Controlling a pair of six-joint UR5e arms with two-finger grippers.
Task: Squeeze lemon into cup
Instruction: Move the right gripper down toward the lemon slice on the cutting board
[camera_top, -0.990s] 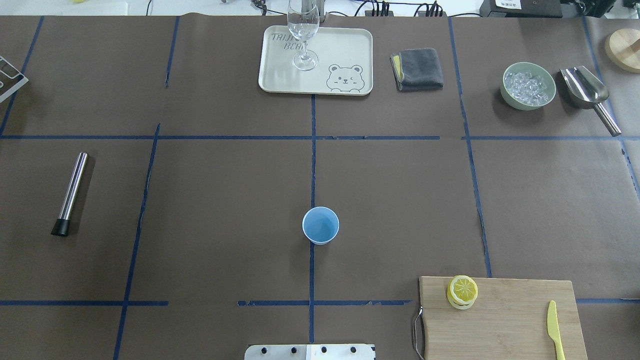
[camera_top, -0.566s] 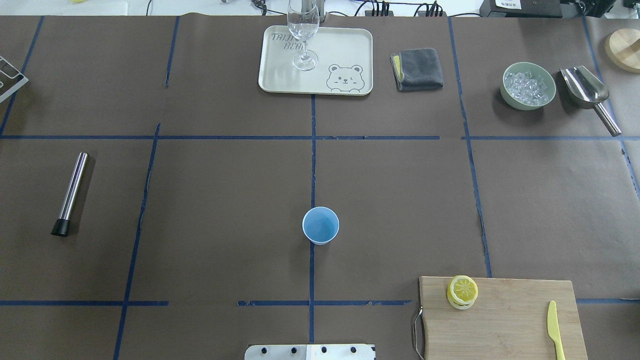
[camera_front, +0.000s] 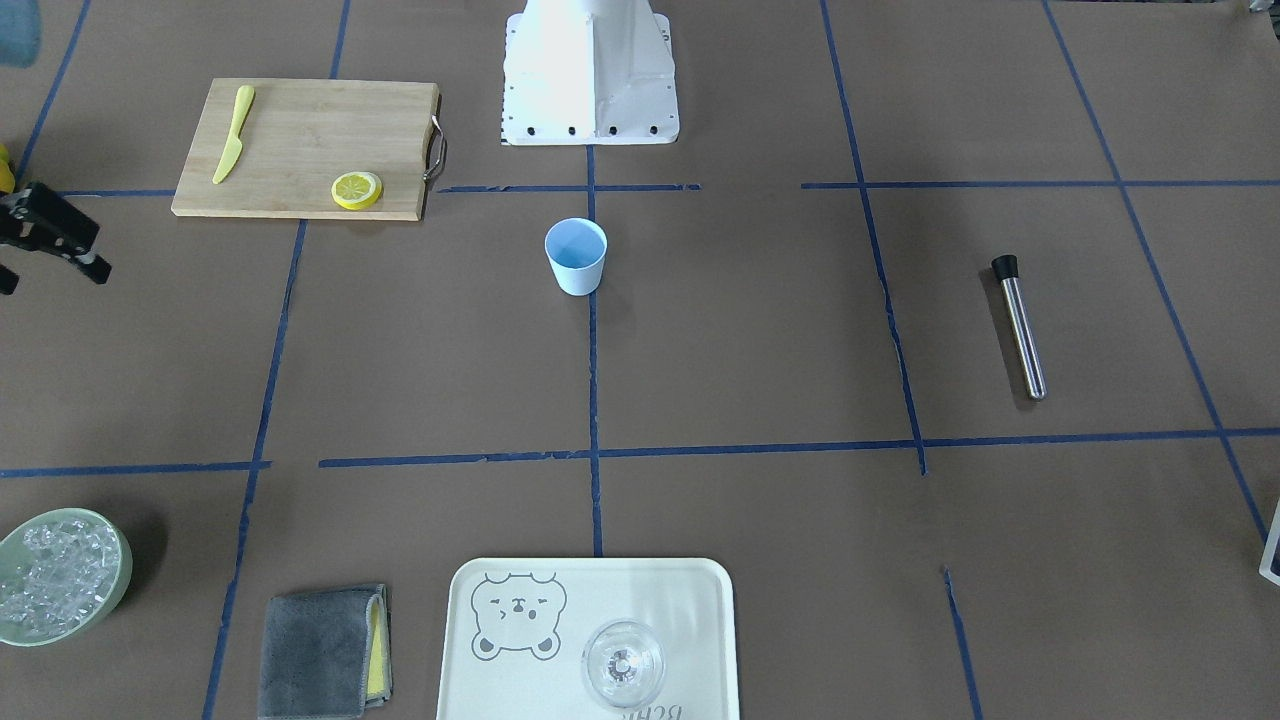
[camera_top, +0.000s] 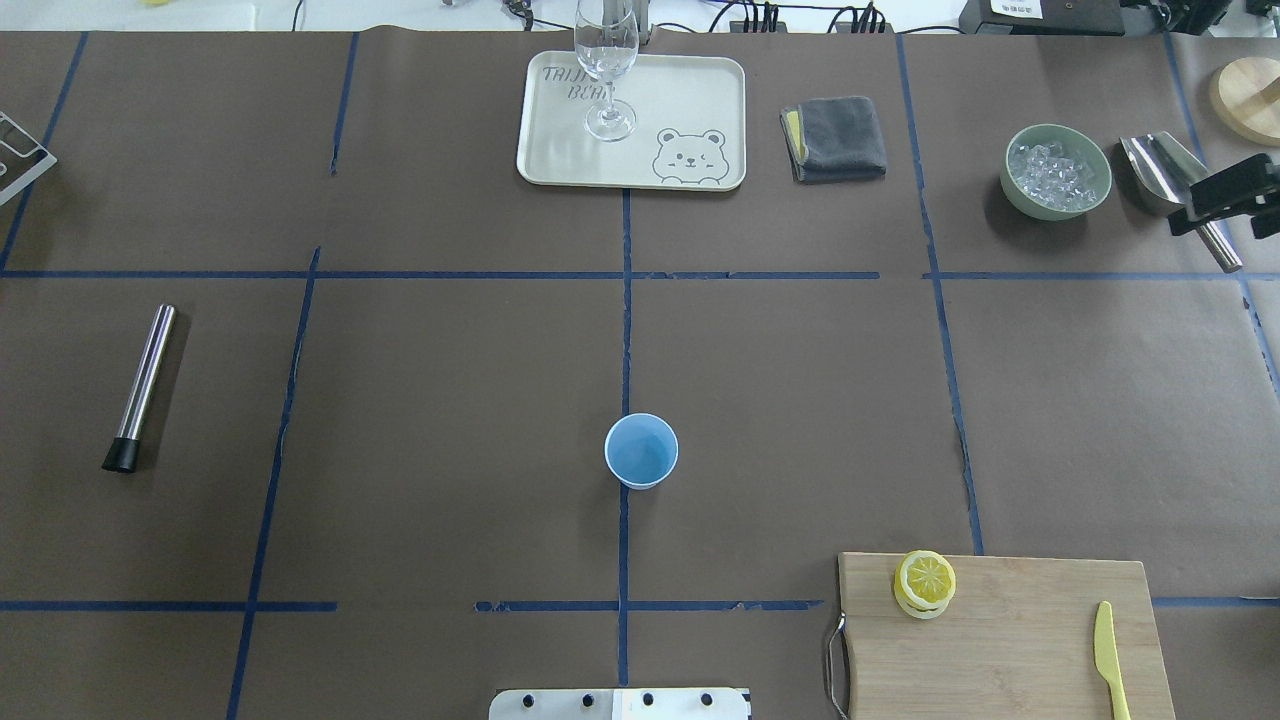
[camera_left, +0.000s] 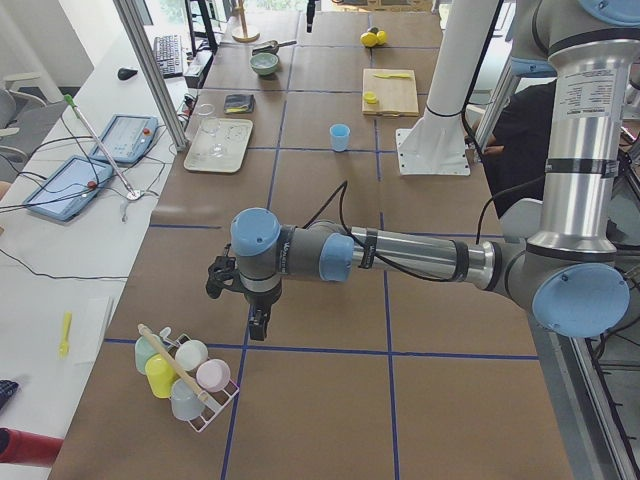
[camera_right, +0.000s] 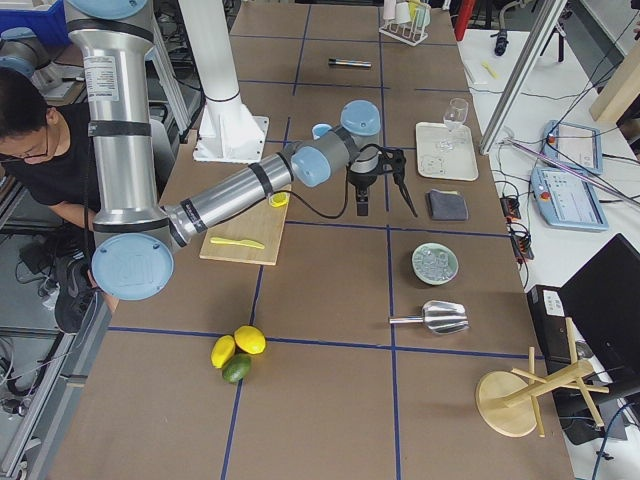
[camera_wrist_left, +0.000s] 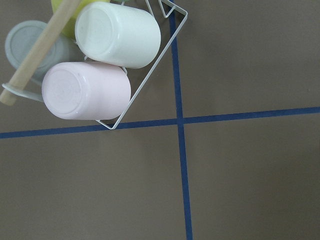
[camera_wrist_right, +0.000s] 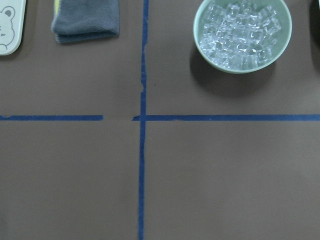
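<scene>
The lemon (camera_top: 926, 577) is a thin yellow slice that lies on a paler twin slice at the far left corner of the cutting board (camera_top: 1010, 650). It also shows in the front view (camera_front: 357, 189). The light-blue cup (camera_top: 641, 451) stands upright and empty at the table's middle, also in the front view (camera_front: 576, 256). My right gripper (camera_top: 1228, 212) hangs open and empty at the far right, over the scoop next to the ice bowl, far from the lemon. My left gripper (camera_left: 236, 305) shows only in the exterior left view, above a rack of cups. It is open.
A yellow plastic knife (camera_top: 1108, 655) lies on the board. A green bowl of ice (camera_top: 1056, 172), a metal scoop (camera_top: 1165, 170), a grey cloth (camera_top: 836, 138) and a tray (camera_top: 680, 100) with a clear glass (camera_top: 606, 60) stand along the far side. A metal muddler (camera_top: 142, 385) lies at the left.
My right gripper has come into the overhead view at the right edge, over the scoop. The lemon, the cup and the other objects have not moved.
</scene>
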